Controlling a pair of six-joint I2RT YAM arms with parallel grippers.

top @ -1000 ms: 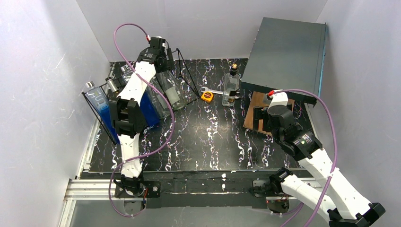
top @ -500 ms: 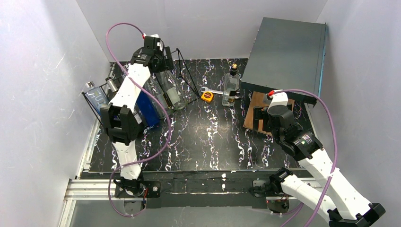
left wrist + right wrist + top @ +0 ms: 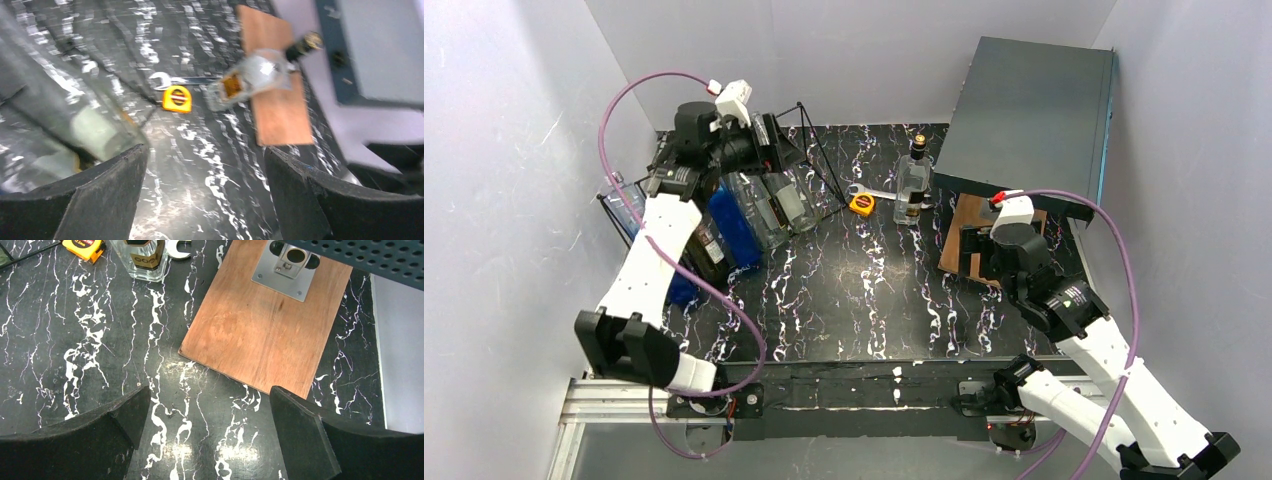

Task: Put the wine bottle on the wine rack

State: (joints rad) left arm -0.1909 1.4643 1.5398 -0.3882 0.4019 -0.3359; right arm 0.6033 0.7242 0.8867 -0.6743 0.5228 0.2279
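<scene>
The black wire wine rack (image 3: 824, 158) stands at the back left and holds several lying bottles, blue and clear. A clear bottle (image 3: 789, 197) lies in its right end; it shows blurred in the left wrist view (image 3: 75, 117). My left gripper (image 3: 774, 152) is open and empty, just above the rack's upper end (image 3: 205, 150). Another clear bottle with a dark neck and gold cap (image 3: 913, 180) stands upright beside the grey box, and shows in the left wrist view (image 3: 255, 75). My right gripper (image 3: 969, 250) is open and empty over the table (image 3: 207, 390), near the wooden board.
A dark grey box (image 3: 1029, 115) fills the back right, with a wooden board (image 3: 964, 225) under its front edge (image 3: 270, 325). A yellow tape measure (image 3: 861, 204) and a wrench (image 3: 872, 192) lie between the rack and the standing bottle. White walls close in both sides.
My left arm has swung its elbow down and to the left. Its gripper has risen, off the neck end of the clear bottle on the rack. The right arm is still.
</scene>
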